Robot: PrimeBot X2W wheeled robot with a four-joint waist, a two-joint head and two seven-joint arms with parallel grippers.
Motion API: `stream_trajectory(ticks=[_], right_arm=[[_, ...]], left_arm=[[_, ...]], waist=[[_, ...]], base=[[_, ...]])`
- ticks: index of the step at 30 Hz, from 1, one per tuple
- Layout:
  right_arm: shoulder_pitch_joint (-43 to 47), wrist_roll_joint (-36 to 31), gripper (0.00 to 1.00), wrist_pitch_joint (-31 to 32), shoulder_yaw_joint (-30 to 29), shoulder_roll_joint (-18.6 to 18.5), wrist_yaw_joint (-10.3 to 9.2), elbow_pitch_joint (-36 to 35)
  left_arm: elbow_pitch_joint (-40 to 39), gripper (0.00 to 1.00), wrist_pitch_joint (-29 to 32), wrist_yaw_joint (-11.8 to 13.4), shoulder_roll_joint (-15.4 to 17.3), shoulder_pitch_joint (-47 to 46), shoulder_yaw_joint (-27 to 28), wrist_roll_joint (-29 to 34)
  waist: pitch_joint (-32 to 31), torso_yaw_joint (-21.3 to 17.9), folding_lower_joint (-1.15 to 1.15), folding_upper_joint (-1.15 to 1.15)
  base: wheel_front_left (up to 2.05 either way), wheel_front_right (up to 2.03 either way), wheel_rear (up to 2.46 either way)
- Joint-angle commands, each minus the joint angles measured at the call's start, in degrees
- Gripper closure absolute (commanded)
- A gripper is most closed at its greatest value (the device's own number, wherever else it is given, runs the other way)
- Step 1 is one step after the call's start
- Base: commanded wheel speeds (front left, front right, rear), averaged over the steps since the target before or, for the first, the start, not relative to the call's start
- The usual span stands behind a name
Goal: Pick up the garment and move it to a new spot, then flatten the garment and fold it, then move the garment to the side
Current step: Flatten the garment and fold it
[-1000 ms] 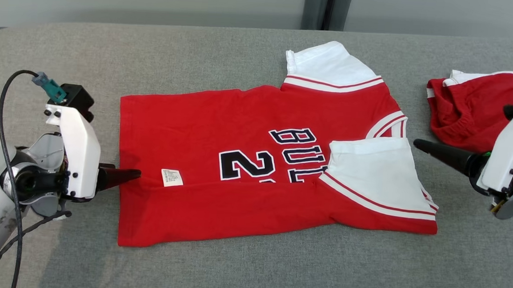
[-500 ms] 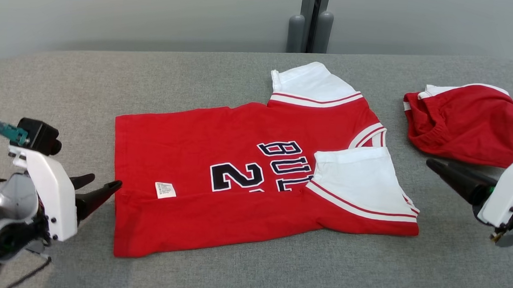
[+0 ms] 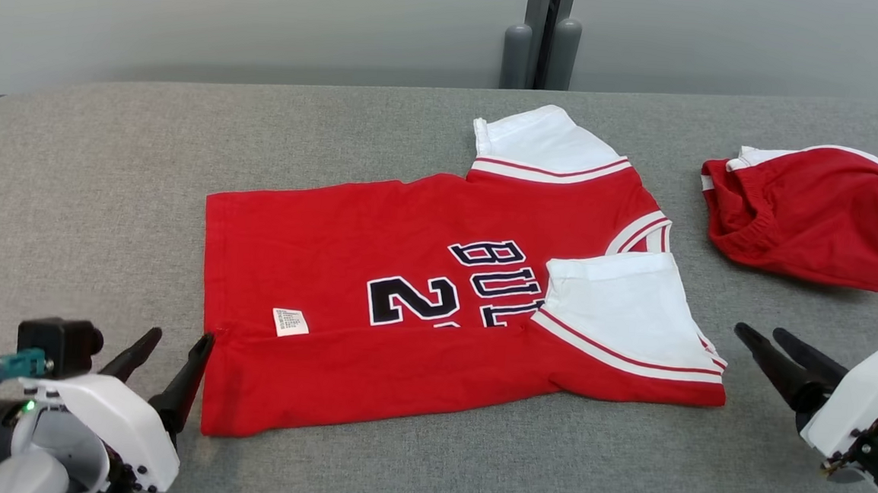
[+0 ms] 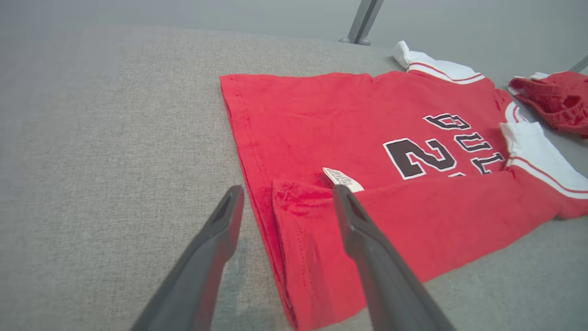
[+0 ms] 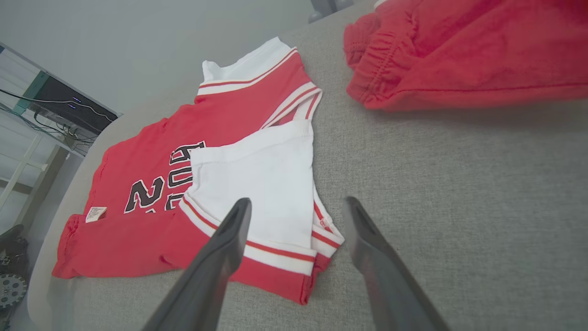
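Near left: left gripper spread, empty, over jersey hem edge. Near right: right gripper spread, empty, just off white sleeve. Jersey mid grey table, near strip folded over. Pinch both layers at each end, lift level. Left wrist view: stacked hem layers. Right wrist view: elastic waistband on shorts, far right.
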Motion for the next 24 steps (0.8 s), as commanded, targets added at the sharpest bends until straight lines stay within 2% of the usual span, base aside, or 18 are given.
stream_trajectory(ticks=[1,6,13,24], right_arm=[[1.09,-0.46,0.00,-0.98,-0.01,0.18,0.14,0.59],[3.68,-0.18,0.00,-1.69,0.23,2.29,0.14,1.68],[5.22,-0.31,0.00,0.63,0.47,5.15,0.14,4.02],[4.68,-0.23,0.00,4.80,0.70,9.65,0.14,11.34]], left_arm=[[0.57,0.00,-1.71,1.02,-0.57,1.23,0.51,0.41],[1.81,0.00,-2.61,2.97,-2.64,3.59,-0.54,0.22],[2.71,0.00,0.76,3.54,-3.67,3.98,-1.85,-1.36],[5.27,0.00,2.85,2.30,-5.90,2.15,-3.28,-1.66]], waist=[[0.02,-0.02,0.00,0.00],[0.18,0.01,0.00,0.00],[0.59,0.04,0.00,0.00],[0.86,0.48,0.00,0.00]], base=[[0.00,0.00,0.00],[0.00,0.00,0.00],[0.00,0.00,0.00],[0.00,0.00,0.00]])
